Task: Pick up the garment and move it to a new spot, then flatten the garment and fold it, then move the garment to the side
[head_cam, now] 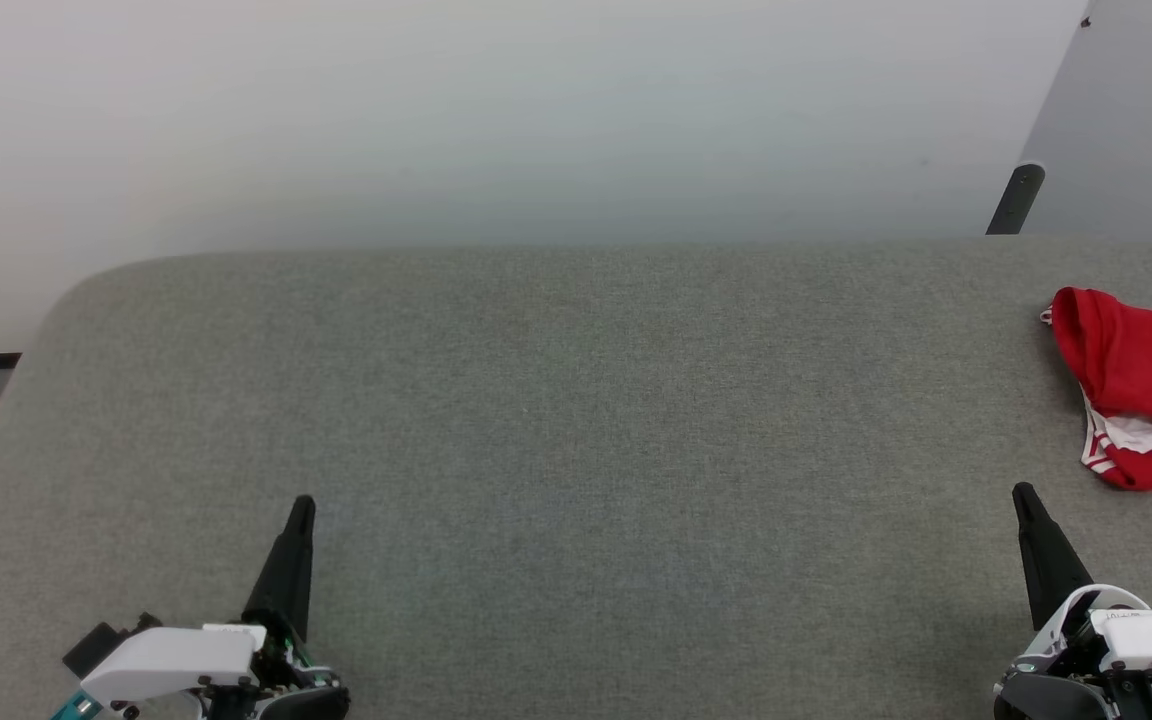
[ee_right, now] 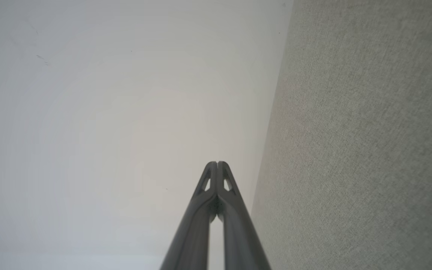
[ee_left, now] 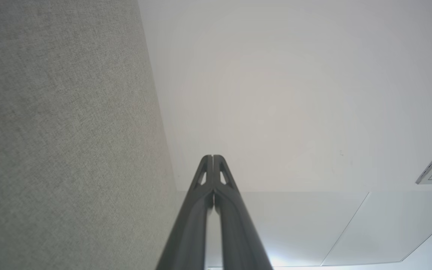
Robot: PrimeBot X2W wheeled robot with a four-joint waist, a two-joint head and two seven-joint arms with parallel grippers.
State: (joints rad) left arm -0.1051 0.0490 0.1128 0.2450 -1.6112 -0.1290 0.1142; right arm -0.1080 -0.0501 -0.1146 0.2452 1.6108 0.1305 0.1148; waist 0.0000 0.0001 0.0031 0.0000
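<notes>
Well, garment (head_cam: 1141,385) sits ahead-right of clenched right gripper (head_cam: 1024,494), apart, perhaps folded; left gripper (head_cam: 303,504) clenched too.

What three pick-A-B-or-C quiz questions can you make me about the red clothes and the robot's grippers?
1. Where is the garment on the grey surface?
A. In the middle
B. At the near left corner
C. At the robot's right side

2. What colours does the garment show?
A. Red with white
B. Blue and yellow
C. All black

3. How are the left gripper and right gripper?
A. Both wide open
B. Both shut, holding nothing
C. Both pinching the garment

Answers:
1 C: it lies at the right edge of the head view, apart from both grippers.
2 A: the cloth is red, with a white panel and striped trim.
3 B: each wrist view shows the fingers pressed together with nothing between them.
</notes>
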